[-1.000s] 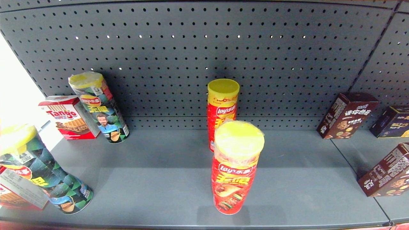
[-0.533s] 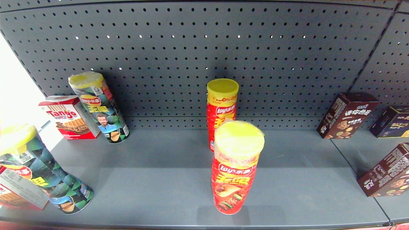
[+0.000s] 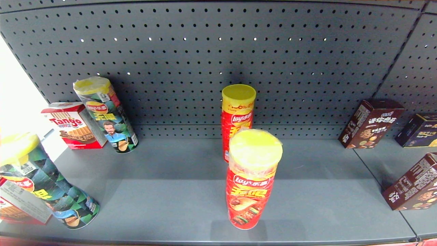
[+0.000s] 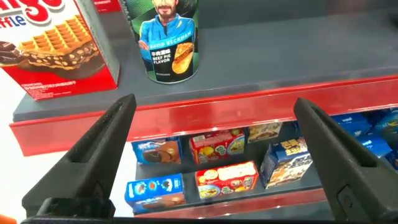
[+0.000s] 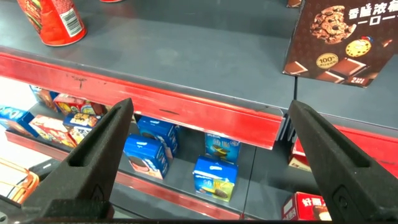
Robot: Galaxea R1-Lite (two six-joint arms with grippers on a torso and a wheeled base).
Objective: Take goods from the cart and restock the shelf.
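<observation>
Red chip can (image 3: 253,184) upright on shelf (image 3: 164,194) | left claw (image 4: 214,104) spread | right claw (image 5: 211,107) spread

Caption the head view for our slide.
A red, yellow-lidded crisp tube stands before its twin on a grey metal shelf.

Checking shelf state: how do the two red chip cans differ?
The front can has crinkled clear film over its lid; the back can has a bare lid. The front can stands near the shelf edge, the back can by the pegboard, partly hidden. Both are red, yellow-lidded and upright.
</observation>
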